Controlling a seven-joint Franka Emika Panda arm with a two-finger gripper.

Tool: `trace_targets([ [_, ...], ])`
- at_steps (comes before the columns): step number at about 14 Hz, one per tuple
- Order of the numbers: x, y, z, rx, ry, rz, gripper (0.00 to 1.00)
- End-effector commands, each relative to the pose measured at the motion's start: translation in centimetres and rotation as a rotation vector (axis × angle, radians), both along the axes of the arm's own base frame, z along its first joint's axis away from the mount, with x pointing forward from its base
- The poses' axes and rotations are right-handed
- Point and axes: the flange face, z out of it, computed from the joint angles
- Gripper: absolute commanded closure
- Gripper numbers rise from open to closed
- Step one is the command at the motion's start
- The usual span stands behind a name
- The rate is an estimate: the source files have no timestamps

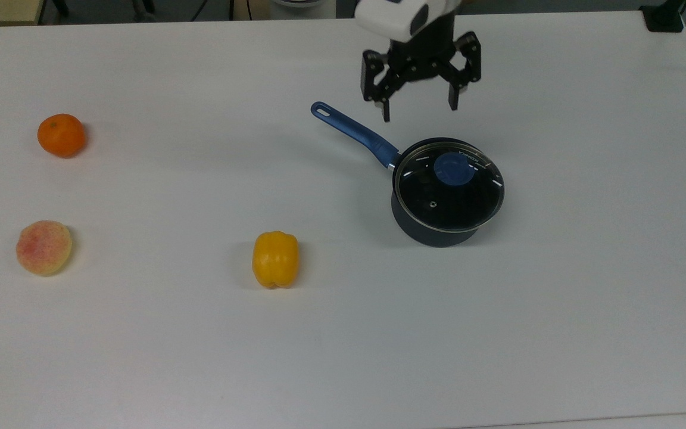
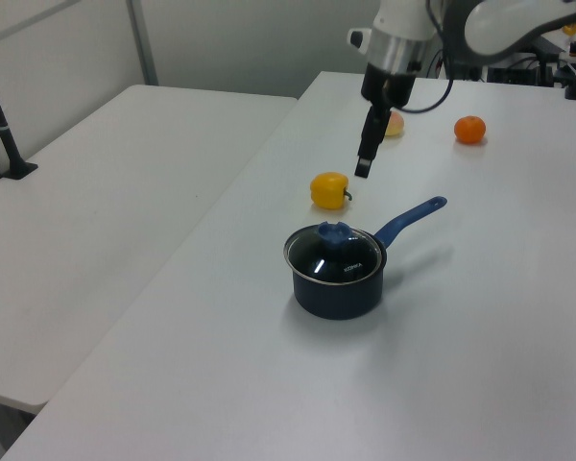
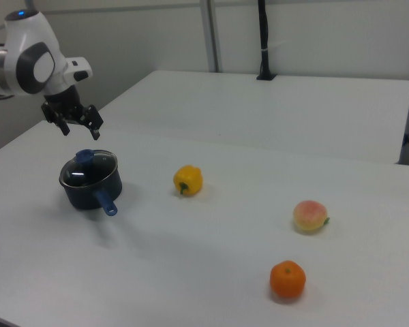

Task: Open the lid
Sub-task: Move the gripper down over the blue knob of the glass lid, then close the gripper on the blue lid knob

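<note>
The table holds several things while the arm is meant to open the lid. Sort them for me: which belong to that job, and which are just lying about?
Part of the job:
- lid with its blue knob
- saucepan that the lid sits on
- gripper, open, above the table

Just lying about:
- yellow pepper
- orange
- peach

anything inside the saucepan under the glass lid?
Through the round clear glass lid with its blue knob, the dark blue-handled saucepan looks dark, with no contents showing. Reflections cover part of the glass, so a small or dark item cannot be ruled out.
</note>
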Motion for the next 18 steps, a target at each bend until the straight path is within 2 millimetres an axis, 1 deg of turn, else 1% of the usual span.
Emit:
trace_targets([
  [1,0.9,2.7,-3.1,-0.016,-0.036,0.029,0.00],
  [3,1.4,3.3,-5.3,-0.020,-0.052,0.042,0.00],
  [4,1.3,4.1,-5.7,-0.021,-0.064,0.058,0.00],
  [5,1.4,4.4,-6.2,-0.021,-0.073,0.066,0.00],
  [6,1.6,4.6,-7.2,-0.022,-0.063,0.068,0.00],
  [7,1.8,4.7,-7.6,-0.023,-0.069,0.072,0.00],
  [8,1.7,5.7,-8.2,-0.020,-0.081,0.092,0.00],
  [9,1.7,6.2,-8.8,-0.025,-0.084,0.105,0.00],
  [11,1.8,6.3,-9.8,-0.046,-0.080,0.117,0.00],
  [17,1.8,7.0,-10.5,-0.062,-0.091,0.143,0.00],
  [18,1.8,7.0,-10.6,-0.065,-0.091,0.145,0.03],
])
